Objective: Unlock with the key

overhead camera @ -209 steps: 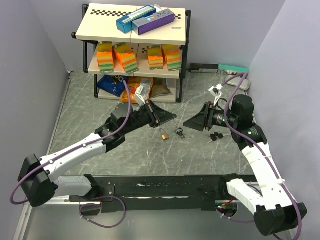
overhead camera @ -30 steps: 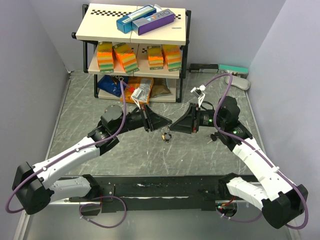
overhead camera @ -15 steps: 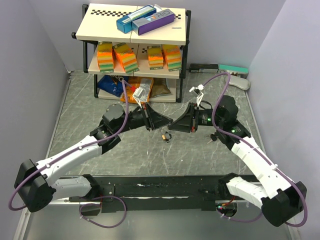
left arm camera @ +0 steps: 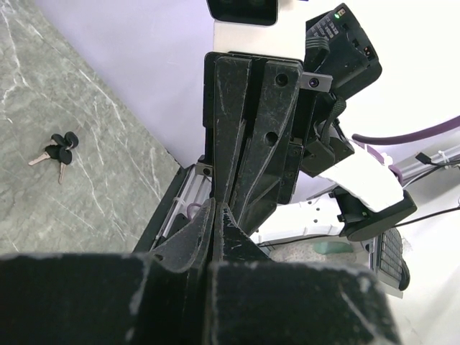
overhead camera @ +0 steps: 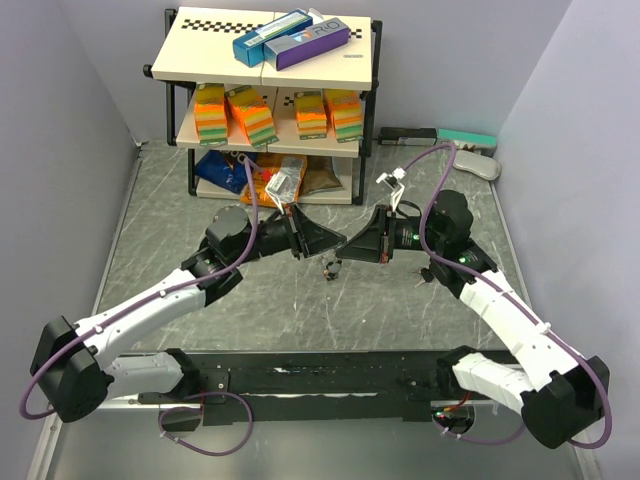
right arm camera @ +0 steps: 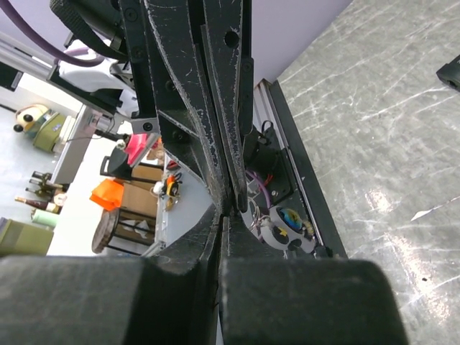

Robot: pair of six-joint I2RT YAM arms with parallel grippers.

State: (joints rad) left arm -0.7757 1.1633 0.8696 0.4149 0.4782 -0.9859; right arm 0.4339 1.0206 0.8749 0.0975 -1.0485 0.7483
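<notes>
Left gripper [overhead camera: 336,243] and right gripper [overhead camera: 346,247], both clenched, are meeting tip-to-tip mid-frame; the padlock [overhead camera: 330,268] is sitting just below (grasp indiscernible).

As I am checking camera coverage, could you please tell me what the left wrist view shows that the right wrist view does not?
Only the left wrist view shows a bunch of keys lying on the table, plus the white links of the right arm. Only the right wrist view shows an orange object in the room beyond the table edge. Both show the left gripper and the right gripper shut, tip to tip, above the grey marbled table.
</notes>
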